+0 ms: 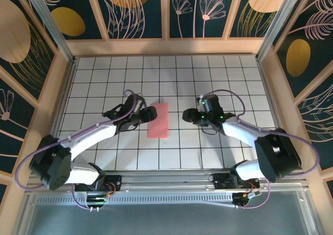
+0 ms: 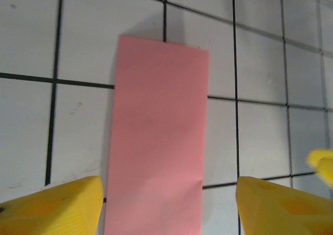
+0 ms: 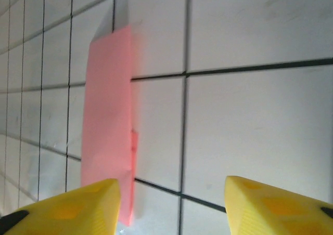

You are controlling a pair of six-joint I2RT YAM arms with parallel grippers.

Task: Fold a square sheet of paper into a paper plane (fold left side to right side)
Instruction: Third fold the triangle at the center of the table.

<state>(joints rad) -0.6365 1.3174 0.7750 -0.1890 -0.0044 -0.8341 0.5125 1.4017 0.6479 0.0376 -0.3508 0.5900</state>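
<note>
The square sheet of paper (image 1: 158, 120) lies flat on the tiled table as a pink-red rectangle, folded in half, about one tile wide and two long. My left gripper (image 1: 144, 114) hovers at its left edge, open; in the left wrist view the paper (image 2: 156, 141) runs up between the two yellow fingers of that gripper (image 2: 169, 201) without touching them. My right gripper (image 1: 186, 115) stands open about a tile to the right of the paper. In the right wrist view the paper (image 3: 106, 105) sits just beyond the left finger of that gripper (image 3: 171, 196), its layered edge slightly lifted.
The white tiled table (image 1: 218, 79) has wooden walls (image 1: 166, 46) at the back and sides. Bare tiles lie all round the paper. Both arm bases sit at the near edge.
</note>
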